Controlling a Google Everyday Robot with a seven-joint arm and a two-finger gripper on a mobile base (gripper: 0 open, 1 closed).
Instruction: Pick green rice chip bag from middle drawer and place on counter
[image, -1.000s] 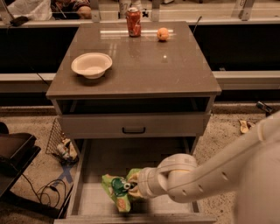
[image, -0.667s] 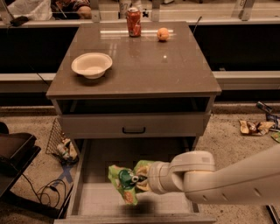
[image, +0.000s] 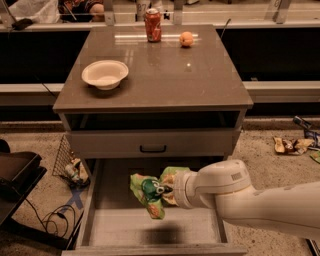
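Pale-grey middle drawer (image: 150, 227) sits open beneath the tabletop (image: 160, 80), gripper (image: 162, 189) above its floor, fingers (image: 168, 190) clamped on the crumpled green rice chip bag (image: 146, 189), held clear for lifting out.

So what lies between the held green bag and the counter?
Camera view: the closed drawer front with black handle, between the green rice chip bag in the gripper over the middle drawer and the counter.
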